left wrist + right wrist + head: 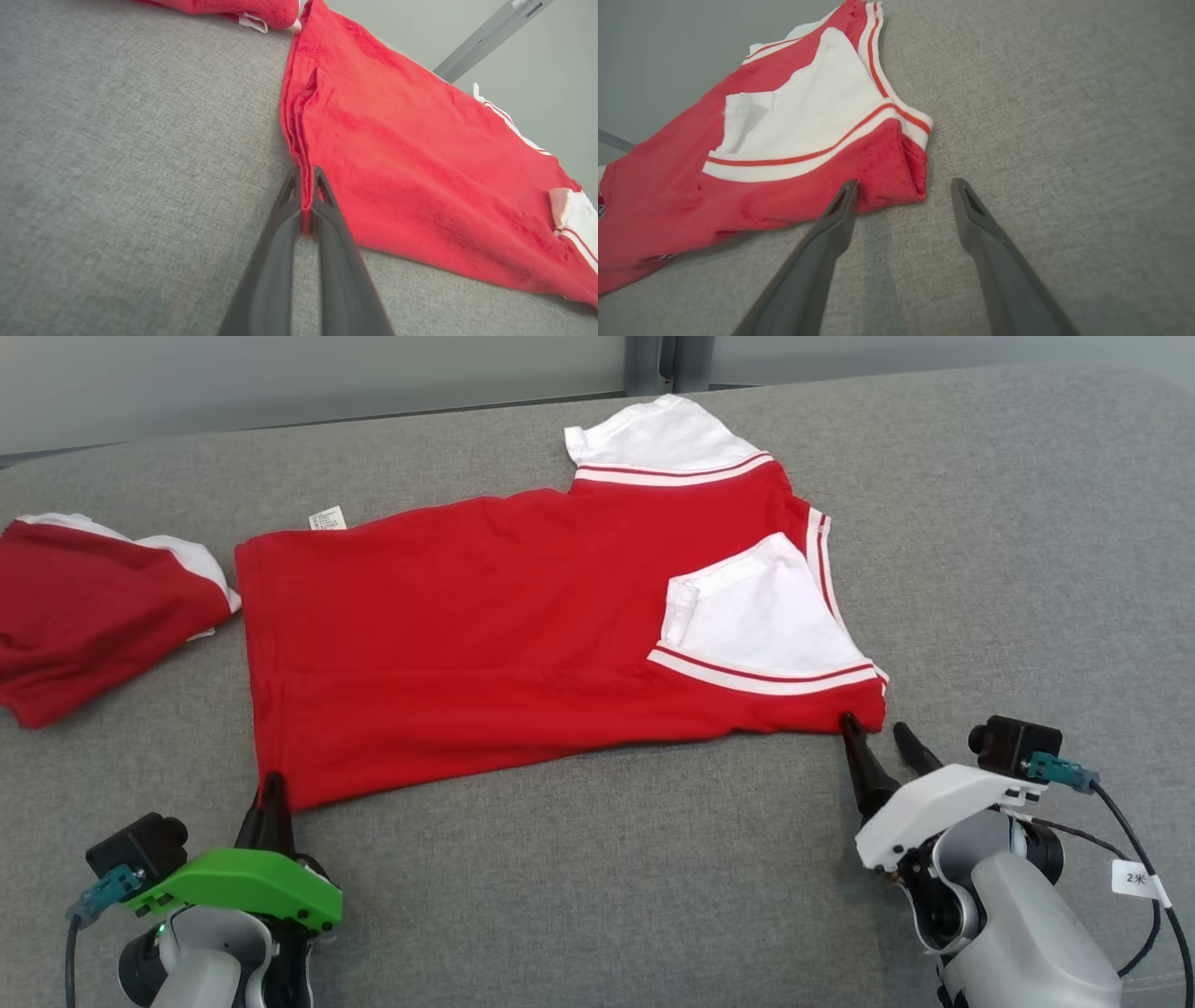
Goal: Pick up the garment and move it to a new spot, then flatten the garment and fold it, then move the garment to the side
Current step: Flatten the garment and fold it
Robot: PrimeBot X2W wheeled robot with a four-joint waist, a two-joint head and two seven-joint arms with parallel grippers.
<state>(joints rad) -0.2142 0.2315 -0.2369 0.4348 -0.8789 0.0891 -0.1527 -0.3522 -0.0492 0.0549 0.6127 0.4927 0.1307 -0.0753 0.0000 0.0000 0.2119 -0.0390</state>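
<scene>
- Left wrist view: left gripper (pixel 306 186) clamped on the red garment (pixel 420 163) at its hem corner (fabric pinched between both fingers).
- Right wrist view: right gripper (pixel 904 183) jaws wide, holding nothing, one fingertip at the garment's other near corner.
- Head view: garment partly folded mid-cushion (pixel 597 896), second red garment (pixel 84 607) bunched at left, apart.
- Count: two garments, two grippers.
</scene>
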